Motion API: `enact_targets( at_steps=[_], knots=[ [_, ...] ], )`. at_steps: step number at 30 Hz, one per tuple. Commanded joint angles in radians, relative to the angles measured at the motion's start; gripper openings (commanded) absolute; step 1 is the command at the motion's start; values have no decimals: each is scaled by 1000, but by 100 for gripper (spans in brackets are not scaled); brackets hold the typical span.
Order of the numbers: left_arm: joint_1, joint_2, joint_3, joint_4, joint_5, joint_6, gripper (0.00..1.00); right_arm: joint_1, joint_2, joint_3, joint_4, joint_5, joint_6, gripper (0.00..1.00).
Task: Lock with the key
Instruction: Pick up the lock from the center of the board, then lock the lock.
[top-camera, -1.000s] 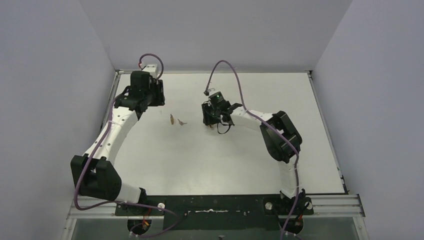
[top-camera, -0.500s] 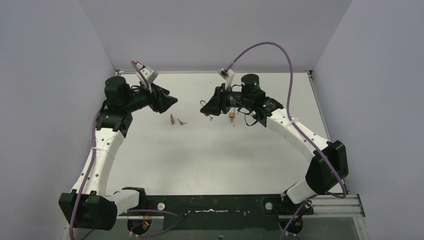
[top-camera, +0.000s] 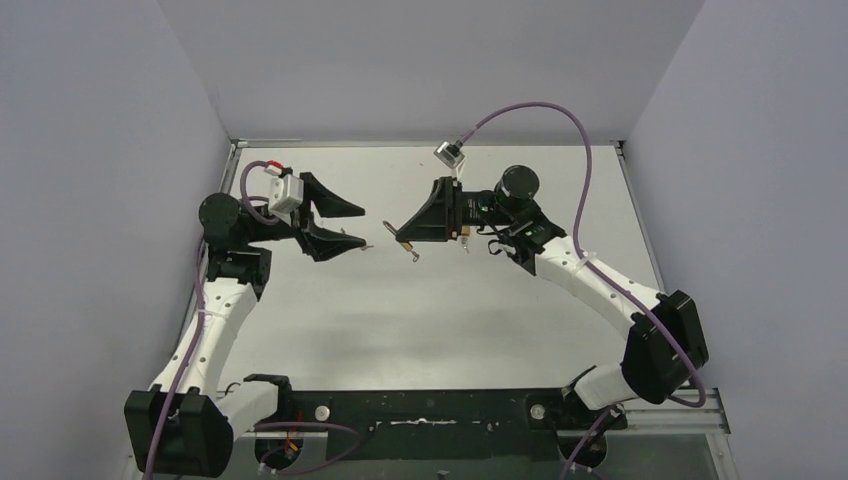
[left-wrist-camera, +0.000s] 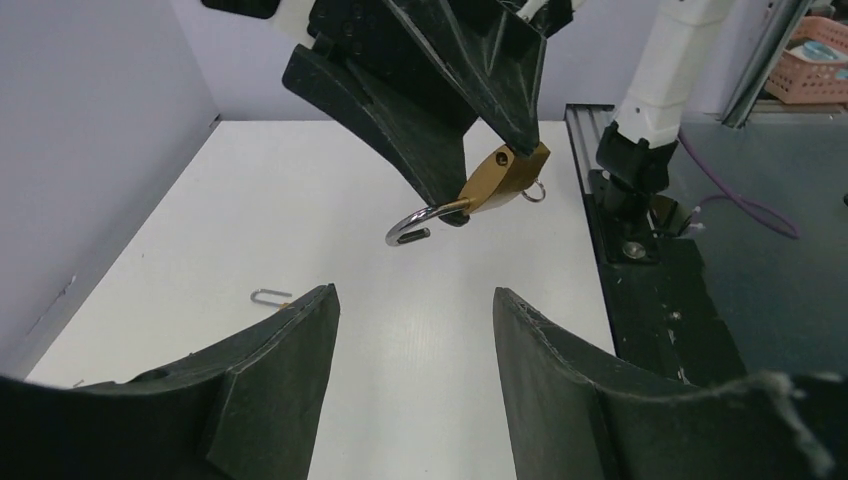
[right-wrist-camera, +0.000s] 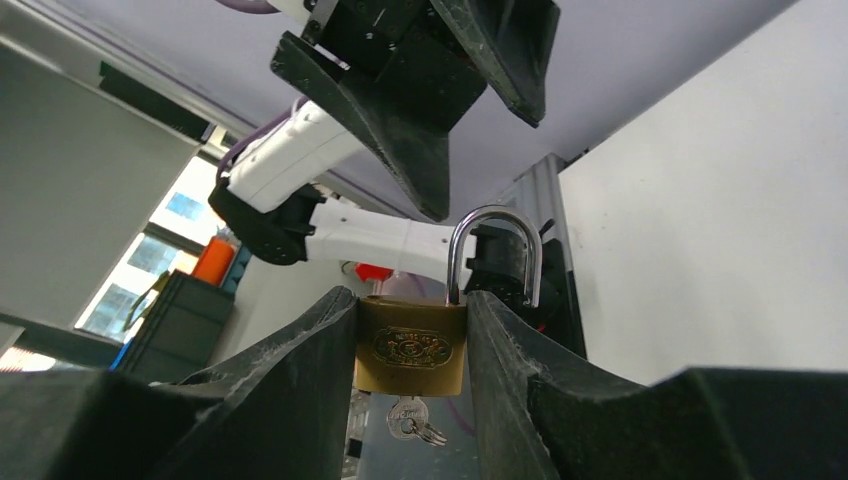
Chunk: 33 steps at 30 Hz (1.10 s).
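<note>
A brass padlock is clamped between the fingers of my right gripper, held above the table. Its steel shackle stands open, with one leg out of the body. The key sits in the keyhole underneath, with a ring hanging from it. In the left wrist view the padlock hangs ahead with its shackle pointing at me. My left gripper is open and holds nothing. From above, the left gripper faces the right gripper across a small gap.
A small metal loop with a brass end lies on the white table, partly behind my left finger. Grey walls close in the left, back and right sides. The arm bases stand on a black rail at the near edge.
The right arm lifted the padlock off the table and turned it toward the left arm. The left gripper swung round to face it, and its jaws opened wider.
</note>
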Motion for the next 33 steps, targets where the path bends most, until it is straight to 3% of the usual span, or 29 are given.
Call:
enact_targets(
  at_steps=[1, 7, 16, 22, 30, 33],
  knots=[
    [-16, -18, 10, 230, 123, -118, 56, 31, -58, 36, 176, -64, 154, 22],
    [-61, -22, 8, 227, 111, -98, 57, 85, -44, 54, 192, -71, 179, 22],
    [-66, -3, 9, 293, 103, -131, 50, 122, -14, 74, 177, -85, 164, 23],
    [-87, 17, 17, 304, 140, -164, 38, 123, 16, 77, 211, -89, 184, 23],
    [-95, 21, 22, 301, 160, -180, 34, 122, 38, 73, 262, -93, 218, 23],
    [-98, 20, 26, 293, 171, -179, 25, 119, 40, 70, 269, -90, 223, 23]
  ],
)
